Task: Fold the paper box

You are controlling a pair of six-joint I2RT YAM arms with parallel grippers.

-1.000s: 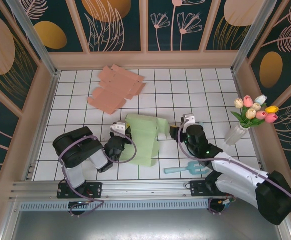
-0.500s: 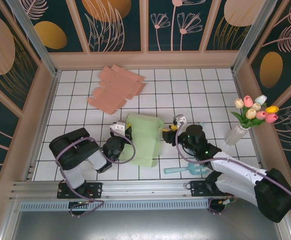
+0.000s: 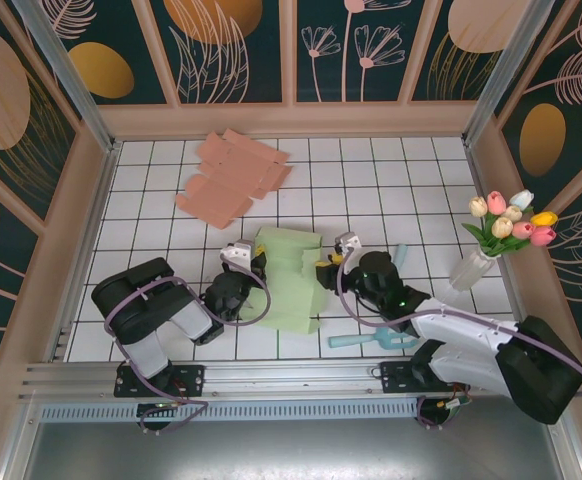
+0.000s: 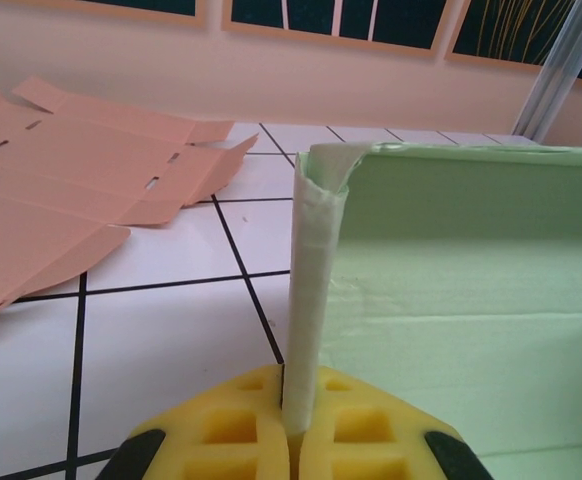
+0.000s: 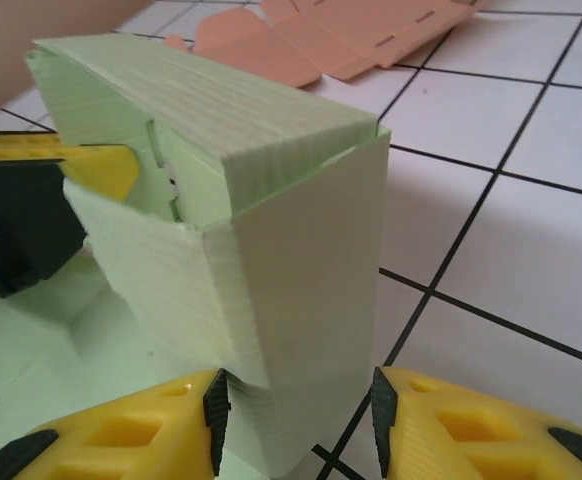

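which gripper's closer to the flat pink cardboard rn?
Left. The left gripper, clamped on the left wall of the green box, sits almost directly on the near side of the pink cardboard; the right gripper, at the box's right end, lies farther off sideways.

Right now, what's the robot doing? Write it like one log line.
left gripper: shut on flap of green box | right gripper: straddles folded wall | stage: partly folded

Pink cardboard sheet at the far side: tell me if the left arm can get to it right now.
Probably not yet: the left gripper is shut on the green box's upright flap. Once released, only bare tiles lie between it and the pink sheet.
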